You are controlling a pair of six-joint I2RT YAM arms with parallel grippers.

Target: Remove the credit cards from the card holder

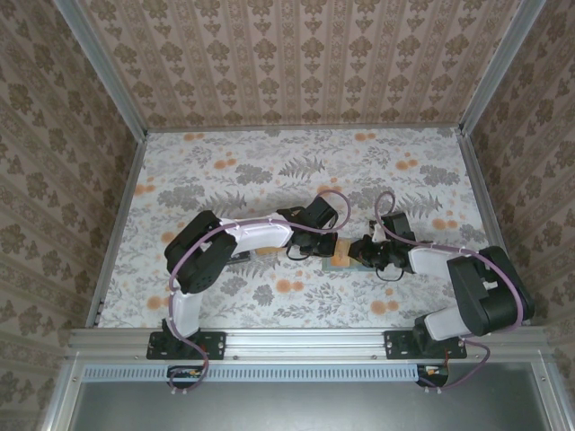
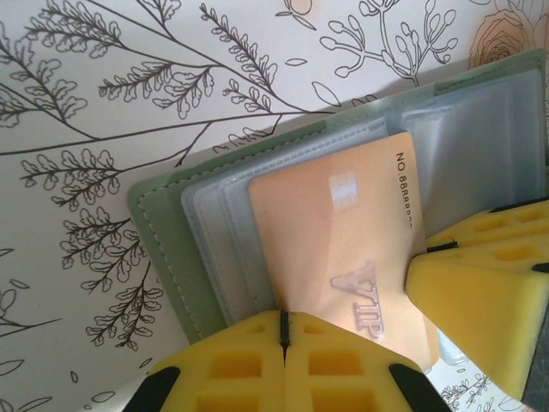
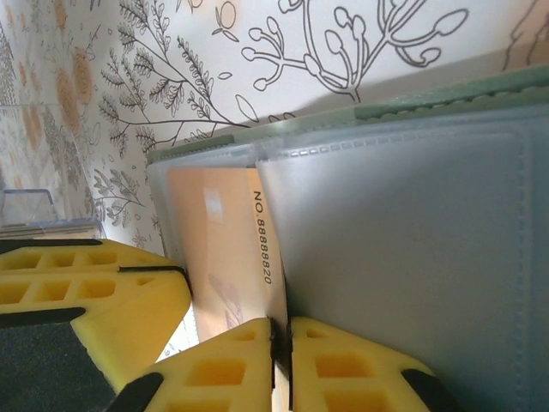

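Right claw [image 3: 281,330] is closing on the tan-orange card [image 3: 219,240] in the card holder [image 2: 163,232]; left claw [image 2: 283,322] clenched alongside.

Left wrist view. An open card holder [image 2: 167,257], green-edged with clear pockets, lies on the floral table [image 2: 103,103]. A tan-orange credit card [image 2: 334,232] marked "VIP" protrudes from a pocket. The left gripper [image 2: 283,330], jaws together, meets its lower corner; another yellow finger [image 2: 480,318] touches its right edge.

Tabletop [image 1: 269,162]: far half and left side open up to the patterned walls [image 1: 296,63]. Middle blocked: left tool [image 2: 283,330] and right tool [image 3: 281,343] (tips closing) crowd the card holder [image 2: 163,232].
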